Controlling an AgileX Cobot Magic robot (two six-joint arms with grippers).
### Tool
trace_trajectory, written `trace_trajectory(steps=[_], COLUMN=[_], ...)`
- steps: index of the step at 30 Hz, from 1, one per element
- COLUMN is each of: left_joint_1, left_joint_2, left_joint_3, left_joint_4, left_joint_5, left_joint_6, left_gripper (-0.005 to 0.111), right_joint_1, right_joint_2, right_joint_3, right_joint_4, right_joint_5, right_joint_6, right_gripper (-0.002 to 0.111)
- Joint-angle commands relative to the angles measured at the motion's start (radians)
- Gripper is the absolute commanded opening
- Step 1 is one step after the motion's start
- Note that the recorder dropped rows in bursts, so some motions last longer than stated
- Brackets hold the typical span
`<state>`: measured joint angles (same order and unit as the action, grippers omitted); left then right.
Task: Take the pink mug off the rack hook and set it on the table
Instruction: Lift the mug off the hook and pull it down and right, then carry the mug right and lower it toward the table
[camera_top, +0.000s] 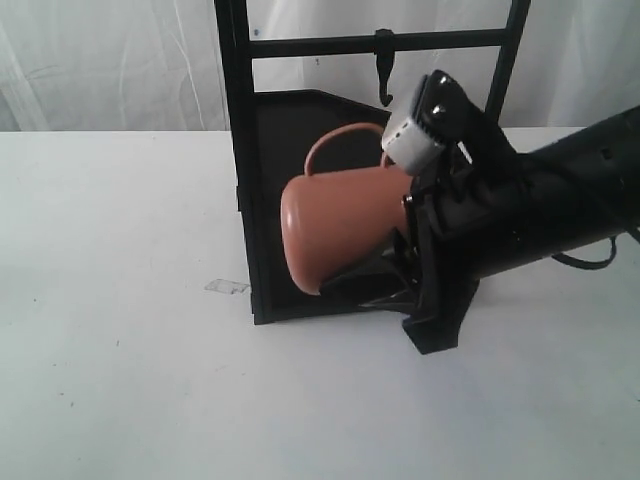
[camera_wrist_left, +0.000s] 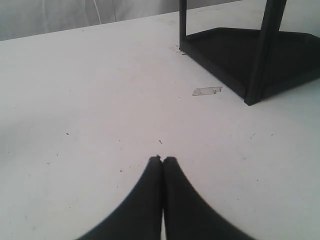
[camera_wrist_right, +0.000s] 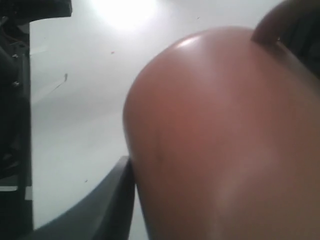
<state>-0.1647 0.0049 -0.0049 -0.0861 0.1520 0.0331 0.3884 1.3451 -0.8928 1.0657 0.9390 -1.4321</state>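
1. Closest in, the left jaws are pressed together with nothing between them, high over the worktop (camera_wrist_left: 75, 100) and well short of the rack (camera_wrist_left: 240, 50). Only the left wrist view catches them.
2. A little scrap of clear tape (camera_wrist_left: 206, 91) lies on the worktop just beside the rack's front corner.
3. The right arm (camera_top: 560, 210) sticks in from the right, and the right jaws are clamped on the pink mug (camera_top: 335, 225). The mug is tipped on its side, handle up and base pointing left, in front of the rack's lower shelf. Can't tell if it touches anything underneath.
4. Further back and higher, the rack hook (camera_top: 384, 70) hangs off the top crossbar, with the mug's handle below and clear of it.
5. A white curtain (camera_top: 100, 60) sits behind it all.
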Motion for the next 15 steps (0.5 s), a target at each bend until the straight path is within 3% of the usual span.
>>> trace_trajectory(steps=[1, 10, 15], left_joint_1=[0.003, 0.003, 0.003], left_joint_2=[-0.005, -0.005, -0.005], left_joint_3=[0.005, 0.005, 0.005], left_joint_4=[-0.002, -0.002, -0.002], left_joint_5=[-0.001, -0.001, -0.001], left_joint_6=[-0.006, -0.006, -0.006], left_gripper=[0.000, 0.000, 0.000], right_joint_1=[0.000, 0.000, 0.000], right_joint_2=[-0.011, -0.011, -0.009], right_joint_3=[-0.001, -0.001, -0.001], right_joint_4=[-0.053, -0.297, -0.611], right_joint_5=[0.124, 0.276, 0.276], right_joint_6=[0.068, 0.317, 0.618], right_gripper=[0.000, 0.000, 0.000])
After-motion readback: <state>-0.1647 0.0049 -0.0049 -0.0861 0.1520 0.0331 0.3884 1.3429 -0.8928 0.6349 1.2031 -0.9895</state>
